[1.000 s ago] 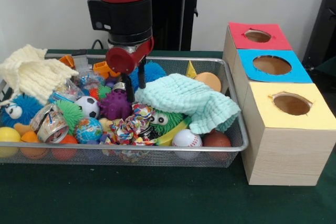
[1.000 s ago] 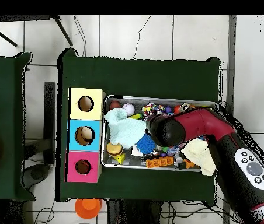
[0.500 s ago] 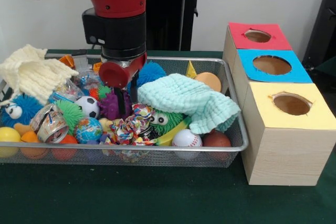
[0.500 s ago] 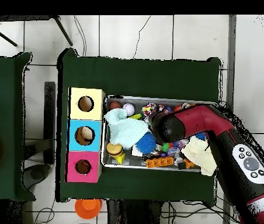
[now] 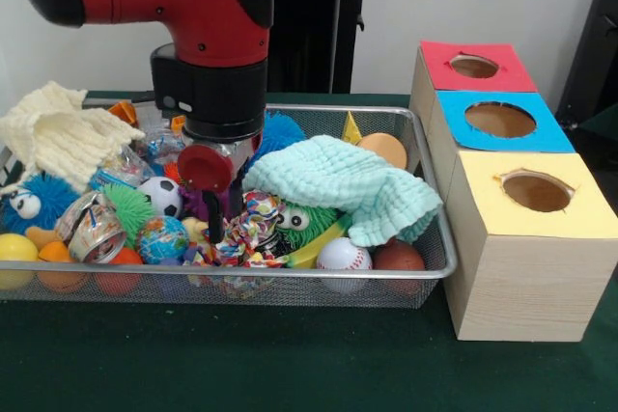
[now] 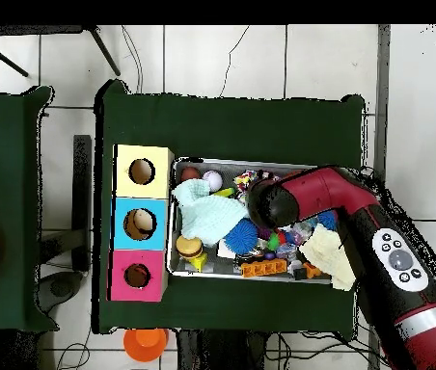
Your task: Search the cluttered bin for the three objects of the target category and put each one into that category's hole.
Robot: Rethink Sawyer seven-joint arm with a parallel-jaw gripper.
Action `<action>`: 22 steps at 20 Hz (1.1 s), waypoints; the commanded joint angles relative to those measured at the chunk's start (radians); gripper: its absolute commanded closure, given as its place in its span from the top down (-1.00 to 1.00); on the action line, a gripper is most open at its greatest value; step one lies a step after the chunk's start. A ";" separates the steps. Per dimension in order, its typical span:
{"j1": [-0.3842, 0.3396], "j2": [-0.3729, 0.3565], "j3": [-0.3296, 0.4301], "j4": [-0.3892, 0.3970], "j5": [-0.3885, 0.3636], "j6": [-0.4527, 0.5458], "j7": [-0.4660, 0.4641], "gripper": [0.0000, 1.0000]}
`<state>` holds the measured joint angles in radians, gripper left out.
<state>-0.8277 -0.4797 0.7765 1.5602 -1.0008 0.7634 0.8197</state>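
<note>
My gripper (image 5: 224, 222) reaches down into the wire mesh bin (image 5: 290, 274), near its front middle. Its two dark fingers stand apart, open, with the tips at a multicoloured fabric ring (image 5: 256, 229). A purple spiky ball (image 5: 196, 203) lies just behind them, mostly hidden by the wrist. Nothing is visibly held. Close by are a soccer ball (image 5: 162, 195), a globe ball (image 5: 161, 238) and a baseball (image 5: 343, 254). In the overhead view the red arm (image 6: 280, 202) covers the gripper. To the right stand the boxes with the red hole (image 5: 474, 66), the blue hole (image 5: 499, 120) and the yellow hole (image 5: 536, 191).
A mint cloth (image 5: 348, 185) drapes over the bin's right half and a green fuzzy toy with eyes (image 5: 304, 219). A cream cloth (image 5: 58, 132) lies at the left end. A blue spiky ball (image 5: 282, 129), an orange ball (image 5: 386, 149) and a brown ball (image 5: 398, 258) are also inside.
The gripper has moved toward the bin's front edge and come down, from above the purple spiky ball to the multicoloured fabric ring. Its fingers stay apart.
</note>
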 commanded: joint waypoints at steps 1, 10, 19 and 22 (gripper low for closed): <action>0.053 0.058 -0.095 -0.099 -0.102 0.050 -0.169 1.00; 0.112 0.053 -0.154 -0.112 -0.127 0.069 -0.156 1.00; 0.112 -0.027 -0.164 -0.075 -0.094 0.050 -0.152 1.00; 0.105 -0.060 -0.159 -0.060 -0.072 0.062 -0.166 1.00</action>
<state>-0.7149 -0.4946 0.6656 1.5069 -1.0552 0.7634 0.8197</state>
